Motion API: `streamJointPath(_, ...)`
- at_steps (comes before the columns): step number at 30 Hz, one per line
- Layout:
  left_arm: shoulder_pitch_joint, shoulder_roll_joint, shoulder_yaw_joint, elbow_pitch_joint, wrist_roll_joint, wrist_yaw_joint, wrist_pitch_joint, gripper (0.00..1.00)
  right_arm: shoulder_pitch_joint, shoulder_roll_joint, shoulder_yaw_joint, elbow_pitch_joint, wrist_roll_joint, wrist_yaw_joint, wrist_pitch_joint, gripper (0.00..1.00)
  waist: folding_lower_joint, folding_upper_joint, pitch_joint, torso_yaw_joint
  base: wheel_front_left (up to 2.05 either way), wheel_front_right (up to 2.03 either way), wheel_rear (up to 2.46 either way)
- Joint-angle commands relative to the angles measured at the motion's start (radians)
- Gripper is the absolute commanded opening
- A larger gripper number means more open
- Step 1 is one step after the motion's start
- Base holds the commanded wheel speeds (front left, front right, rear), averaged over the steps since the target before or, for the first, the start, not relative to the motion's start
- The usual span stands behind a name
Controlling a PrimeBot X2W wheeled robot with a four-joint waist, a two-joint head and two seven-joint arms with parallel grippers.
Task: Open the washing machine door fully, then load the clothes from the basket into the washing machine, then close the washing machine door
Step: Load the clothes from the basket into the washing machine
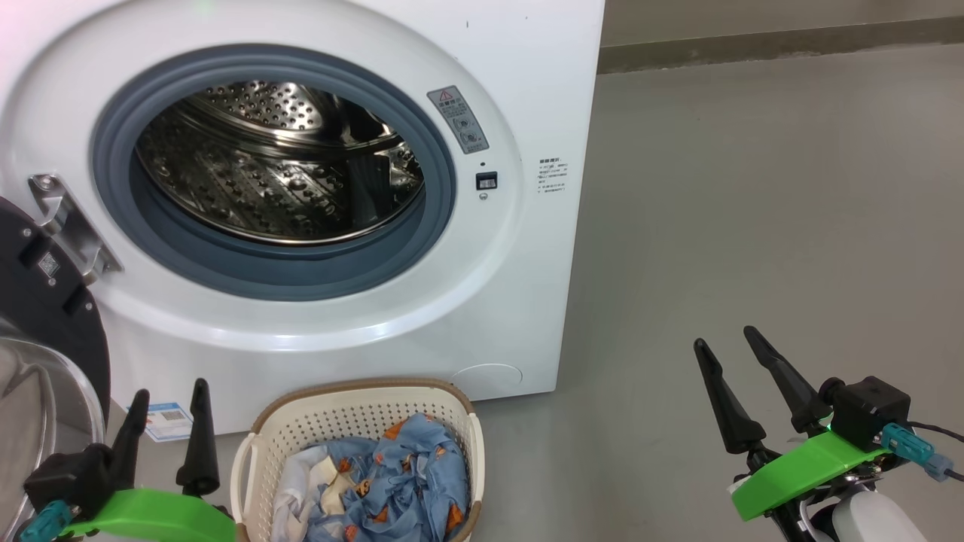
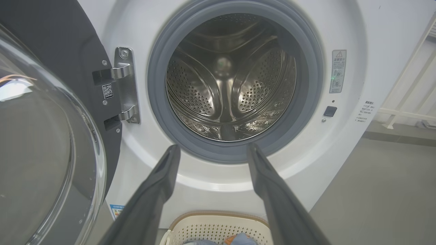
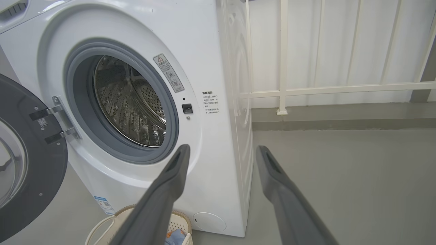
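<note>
The white washing machine [image 1: 527, 90] stands with its steel drum [image 1: 279, 162] bare. Its black washing machine door [image 1: 45, 309] is swung wide to the left, glass bowl at the view's lower left; it shows too in the left wrist view [image 2: 44, 136] and the right wrist view [image 3: 24, 163]. On the floor before the machine sits the cream basket [image 1: 361, 410], holding the light blue clothes [image 1: 392, 474]. My left gripper [image 1: 169, 403] is open just left of the basket, nothing in it. My right gripper [image 1: 727, 342] is open over bare floor, well right of the basket.
Grey floor [image 1: 753, 226] stretches to the right of the machine. A white railing [image 3: 306, 92] stands against the wall behind the machine's right side. The open door takes up the space at the left.
</note>
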Motion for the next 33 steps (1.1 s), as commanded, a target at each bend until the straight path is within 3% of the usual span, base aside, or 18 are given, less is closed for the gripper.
streamJointPath(1,-0.025,0.031,0.039,-0.025,-0.002,0.002,-0.009,1.00,-0.015,-0.006,0.017,-0.025,-0.003,0.002,-0.012,1.00,0.0000,0.0000,0.000,0.000,0.00,0.00,0.00)
streamJointPath(20,-0.031,0.035,0.036,-0.027,0.001,0.004,-0.009,1.00,-0.016,-0.002,0.015,-0.026,-0.005,0.002,-0.012,1.00,0.0000,0.0000,0.018,0.002,0.00,0.00,0.00)
streamJointPath(33,-0.082,0.057,0.023,-0.022,0.013,0.006,0.000,1.00,-0.042,0.024,-0.001,-0.046,-0.021,0.002,-0.012,1.00,0.0000,0.0000,0.122,-0.008,0.00,0.00,0.00)
